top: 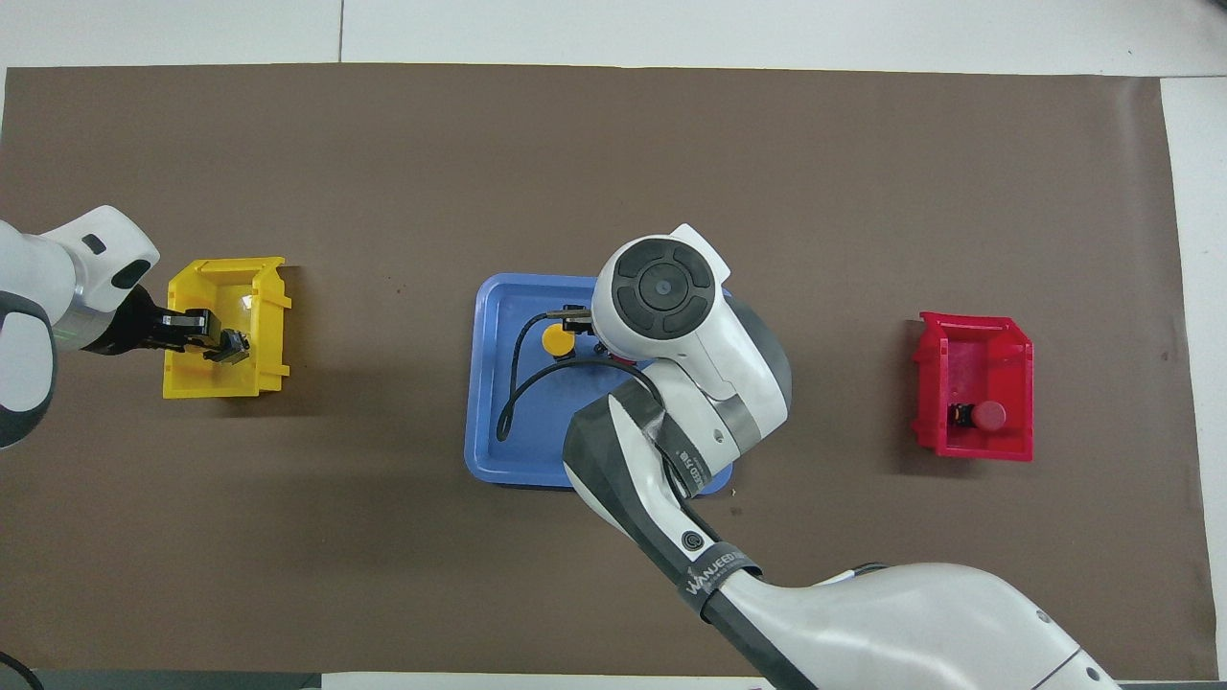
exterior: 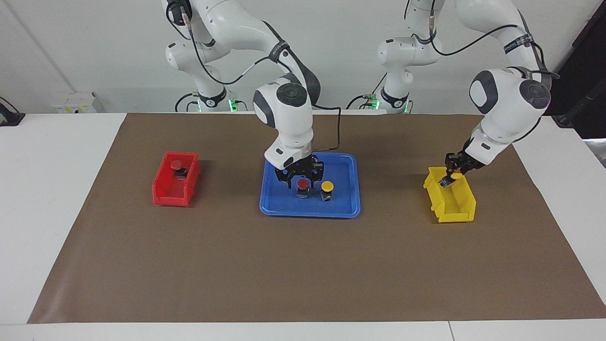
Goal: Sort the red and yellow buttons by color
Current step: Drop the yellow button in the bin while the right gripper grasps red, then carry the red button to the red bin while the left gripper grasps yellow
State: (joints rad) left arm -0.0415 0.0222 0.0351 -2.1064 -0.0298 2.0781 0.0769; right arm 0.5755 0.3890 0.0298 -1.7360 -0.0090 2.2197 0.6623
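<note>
My blue tray [exterior: 348,208] sits mid-table on the brown mat [exterior: 284,274], and I place everything by it; in the tray's half farther from my bases, my right gripper [exterior: 300,179] is lowered into the tray, its black fingers [exterior: 286,178] spread on either side of a red button [exterior: 302,184] that stands upright on the tray floor, the red cap showing between them, though I cannot tell whether the pads touch it; from overhead my own wrist covers this button almost wholly; just beside it, toward my left arm's end of the tray, a yellow button [exterior: 326,188] stands upright and apart from my fingers; well away from the tray toward my right arm's end of the table sits the red bin [exterior: 173,192], with a second red button [exterior: 177,166] lying inside it at the end nearer my bases; well away from the tray toward my left arm's end sits the yellow bin [exterior: 450,208], and over its nearer end my left gripper [exterior: 450,177] hangs, clamped on another yellow button [exterior: 455,176], cap up, held at the bin's rim.
</note>
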